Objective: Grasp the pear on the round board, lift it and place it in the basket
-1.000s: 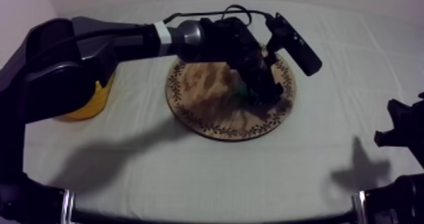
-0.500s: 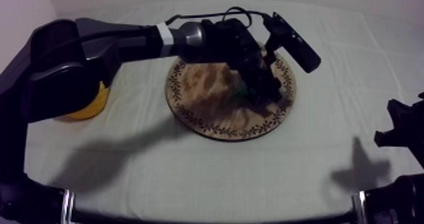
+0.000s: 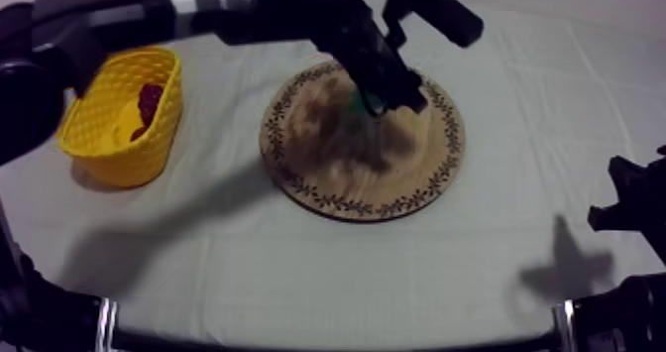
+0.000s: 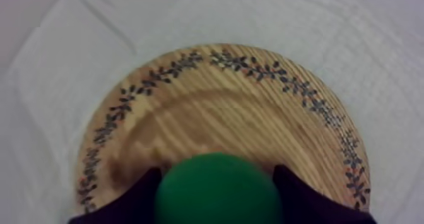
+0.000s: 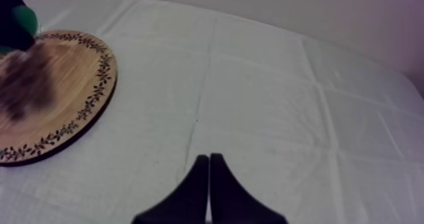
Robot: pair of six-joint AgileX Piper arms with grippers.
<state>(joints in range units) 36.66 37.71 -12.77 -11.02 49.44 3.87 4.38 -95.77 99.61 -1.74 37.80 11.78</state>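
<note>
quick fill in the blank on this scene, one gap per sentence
The left gripper is shut on the green ____. It holds that fruit above the round wooden ____. The basket is coloured ____. Open or shut, the right gripper is ____.
Missing: pear, board, yellow, shut.

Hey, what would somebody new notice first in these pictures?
First the left claw, shut on the green pear over the wooden board at the table's middle. The yellow basket stands at the table's left, and the right claw rests shut over the cloth.
</note>
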